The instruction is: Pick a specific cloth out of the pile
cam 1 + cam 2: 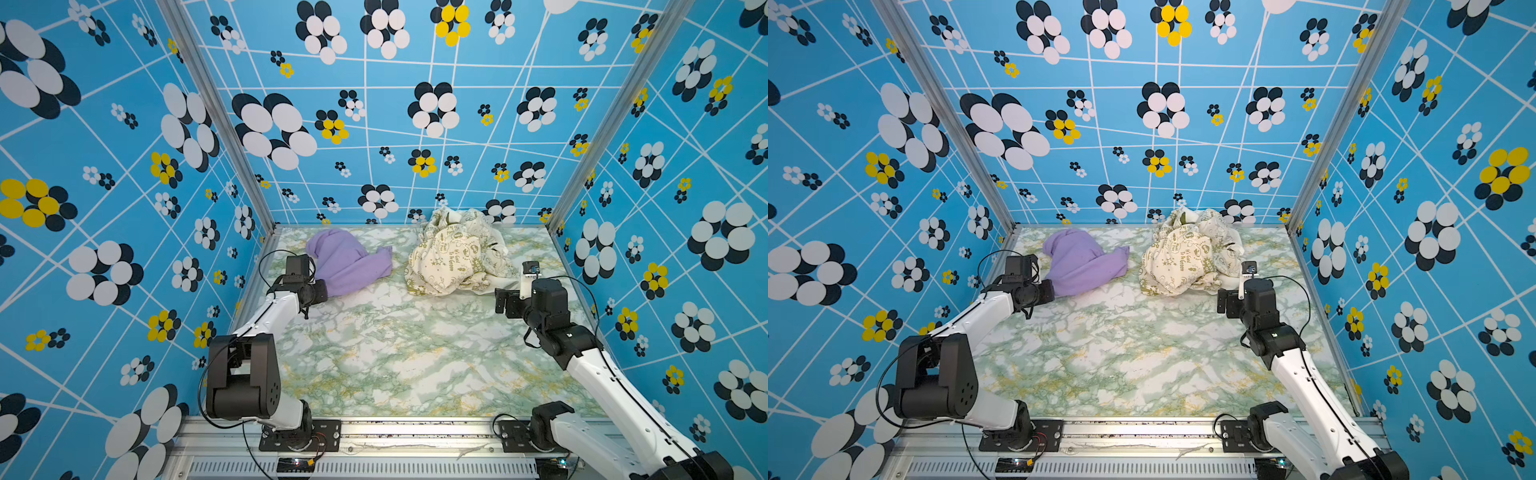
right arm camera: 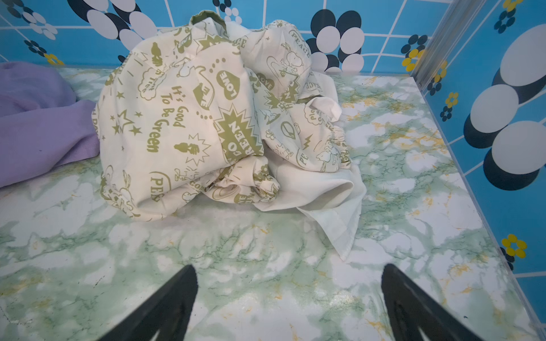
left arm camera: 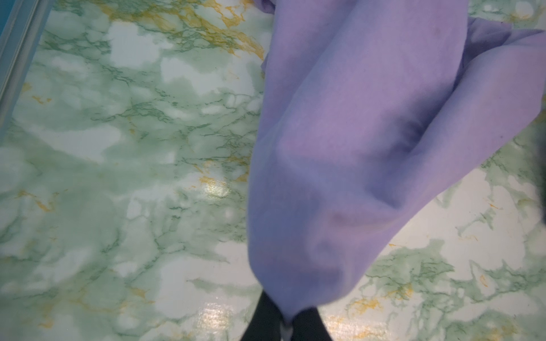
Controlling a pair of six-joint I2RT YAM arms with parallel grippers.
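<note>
On the bench (image 1: 395, 357), in both top views, the cloth (image 1: 351, 266) lies toward 11 o'clock from the bench's middle. The pile (image 1: 453, 257) lies toward 1 o'clock, back against the rear wall (image 1: 415, 124). They lie side by side with a strip of bench between them. The left end effector (image 3: 288, 323) sits at the cloth's 8 o'clock edge, and a fold seems caught between its fingers. The right end effector (image 2: 288, 270) stands at the pile's 4 o'clock, just short of it, jaws spread over bare bench.
</note>
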